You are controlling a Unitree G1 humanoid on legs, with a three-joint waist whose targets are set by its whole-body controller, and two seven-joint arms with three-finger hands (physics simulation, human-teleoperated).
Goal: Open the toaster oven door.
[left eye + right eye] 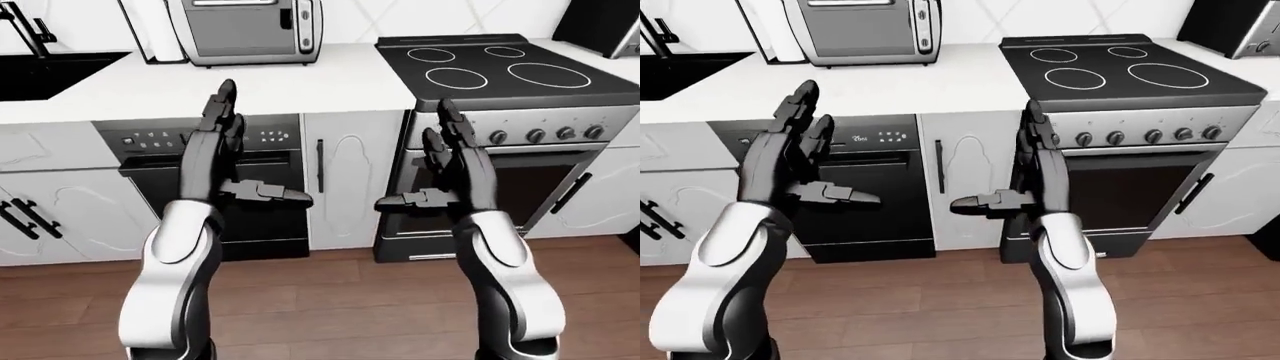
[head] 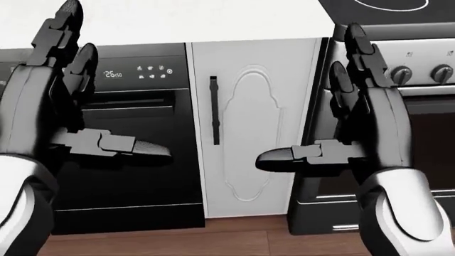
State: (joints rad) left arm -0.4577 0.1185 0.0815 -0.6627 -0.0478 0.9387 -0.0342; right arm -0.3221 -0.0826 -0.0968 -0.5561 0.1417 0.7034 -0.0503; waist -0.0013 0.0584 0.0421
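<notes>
Hands raised and spread as I stood the robot before the kitchen units: the left hand (image 1: 215, 146) and the right hand (image 1: 455, 161) were both up at chest height, palms facing each other, fingers (image 2: 68, 32) released and pointing upward, thumbs jutting inward toward one another. Neither hand grasped or touched anything.

The toaster oven (image 1: 245, 30) sat at the top of the left-eye view on the white table (image 1: 250, 86), well apart from both hands and up and to the right of the left one. Its door (image 1: 232, 26) was closed, with the handle along the upper edge, and a strip of controls ran down its right side. A tall white cylinder (image 1: 155, 30) stood just beside it on the left; I could not tell what it was.

Below the table edge, a black dishwasher (image 2: 135, 138) with a lit control panel showed behind the left arm. A narrow white cabinet door (image 2: 252, 122) with a dark vertical handle (image 2: 214, 109) stood between the two hands in the head view. The stove (image 1: 500, 142), with its row of knobs and black glass cooktop (image 1: 490, 64), sat behind the right arm.

A dark sink (image 1: 45, 71) with a black faucet (image 1: 25, 26) lay at the far left of the table. Brown wood floor (image 1: 320, 300) ran along the bottom.
</notes>
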